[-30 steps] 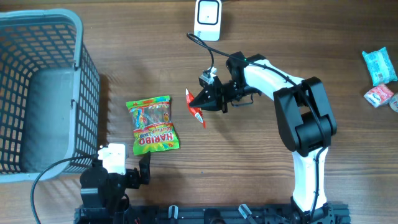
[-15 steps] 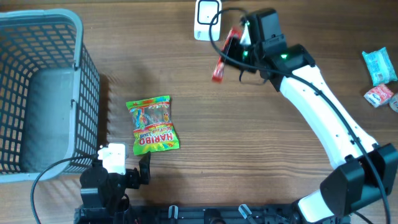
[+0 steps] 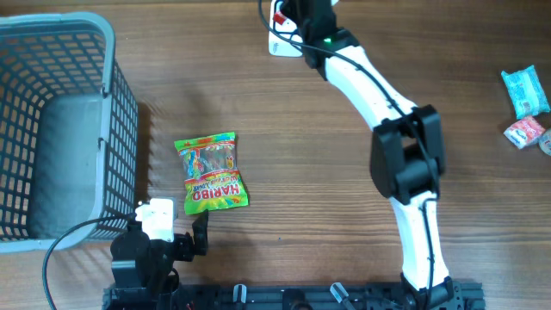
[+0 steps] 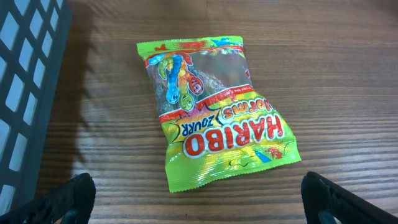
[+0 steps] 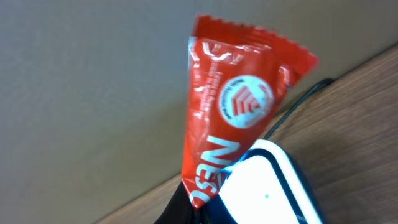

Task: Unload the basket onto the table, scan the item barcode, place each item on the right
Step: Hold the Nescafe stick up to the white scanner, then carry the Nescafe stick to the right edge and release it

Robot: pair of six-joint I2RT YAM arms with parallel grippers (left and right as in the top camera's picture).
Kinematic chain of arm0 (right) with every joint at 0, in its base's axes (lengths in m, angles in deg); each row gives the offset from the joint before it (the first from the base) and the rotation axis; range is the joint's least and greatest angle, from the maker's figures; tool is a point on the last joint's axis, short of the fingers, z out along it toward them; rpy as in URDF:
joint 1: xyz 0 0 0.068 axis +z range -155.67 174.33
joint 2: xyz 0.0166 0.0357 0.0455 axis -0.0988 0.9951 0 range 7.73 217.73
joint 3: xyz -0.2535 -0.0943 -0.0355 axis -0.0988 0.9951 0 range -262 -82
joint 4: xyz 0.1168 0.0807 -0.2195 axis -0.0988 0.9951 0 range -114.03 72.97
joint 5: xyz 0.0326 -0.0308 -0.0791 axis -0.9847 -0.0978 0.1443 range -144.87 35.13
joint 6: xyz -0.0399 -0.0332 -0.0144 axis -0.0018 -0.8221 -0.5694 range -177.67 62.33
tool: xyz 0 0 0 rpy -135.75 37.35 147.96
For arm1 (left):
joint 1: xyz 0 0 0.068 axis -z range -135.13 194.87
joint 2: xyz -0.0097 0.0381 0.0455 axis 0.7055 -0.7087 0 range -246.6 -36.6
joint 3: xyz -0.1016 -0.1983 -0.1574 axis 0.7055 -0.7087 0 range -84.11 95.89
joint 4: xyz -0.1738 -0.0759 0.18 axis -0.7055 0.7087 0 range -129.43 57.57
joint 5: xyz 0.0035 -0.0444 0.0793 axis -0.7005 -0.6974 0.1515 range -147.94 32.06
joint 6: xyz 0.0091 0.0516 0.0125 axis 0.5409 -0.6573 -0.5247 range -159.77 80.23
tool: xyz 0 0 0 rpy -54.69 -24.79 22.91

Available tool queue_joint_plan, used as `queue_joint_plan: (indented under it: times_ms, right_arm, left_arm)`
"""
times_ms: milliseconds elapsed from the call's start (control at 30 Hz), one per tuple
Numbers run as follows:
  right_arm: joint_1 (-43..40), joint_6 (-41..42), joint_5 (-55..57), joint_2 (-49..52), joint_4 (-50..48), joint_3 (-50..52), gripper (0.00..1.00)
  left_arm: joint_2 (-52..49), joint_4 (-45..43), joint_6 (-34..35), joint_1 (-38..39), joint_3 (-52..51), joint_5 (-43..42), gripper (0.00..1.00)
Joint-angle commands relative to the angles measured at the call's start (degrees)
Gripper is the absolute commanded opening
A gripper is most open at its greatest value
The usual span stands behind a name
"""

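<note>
A red snack packet (image 5: pixel 230 118) stands upright in the right wrist view, pinched at its lower tip by my right gripper (image 5: pixel 194 208), which is shut on it. It hangs just over the white barcode scanner (image 5: pixel 270 186), its printed face toward the camera. Overhead, the right gripper (image 3: pixel 297 13) reaches the table's far edge above the scanner (image 3: pixel 281 43), and only a sliver of the packet (image 3: pixel 277 12) shows. My left gripper (image 4: pixel 205 210) is open and holds nothing, low over the wood just short of a green Haribo bag (image 4: pixel 211 112).
A grey plastic basket (image 3: pixel 52 120) fills the left side, its wall (image 4: pixel 25 81) close beside the left gripper (image 3: pixel 164 228). The Haribo bag (image 3: pixel 211 172) lies flat near the basket. A blue packet (image 3: pixel 525 90) and a pink one (image 3: pixel 525 132) sit at the right edge.
The right arm has swung the red packet from the table's middle up to the scanner at the far edge. The left arm and the Haribo bag have not moved.
</note>
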Motion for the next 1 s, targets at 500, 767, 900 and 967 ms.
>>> queue_joint_plan:
  times_ms: [500,767,900,967]
  right_arm:
    - [-3.3,17.1,-0.1,6.8,12.6,-5.5,0.05]
    - [-2.5,40.2,-6.3,6.8,18.2,-5.9,0.05]
    - [-1.5,46.3,-5.6,6.8,15.0,-6.3,0.05]
    - [-1.5,46.9,-4.7,6.8,16.3,-7.3,0.05]
  left_arm:
    - [0.4,-0.1,0.5,-0.3,0.1,0.1,1.0]
    - [0.4,-0.1,0.5,-0.3,0.1,0.1,1.0]
    - [0.4,-0.1,0.5,-0.3,0.1,0.1,1.0]
    - [0.4,-0.1,0.5,-0.3,0.1,0.1,1.0]
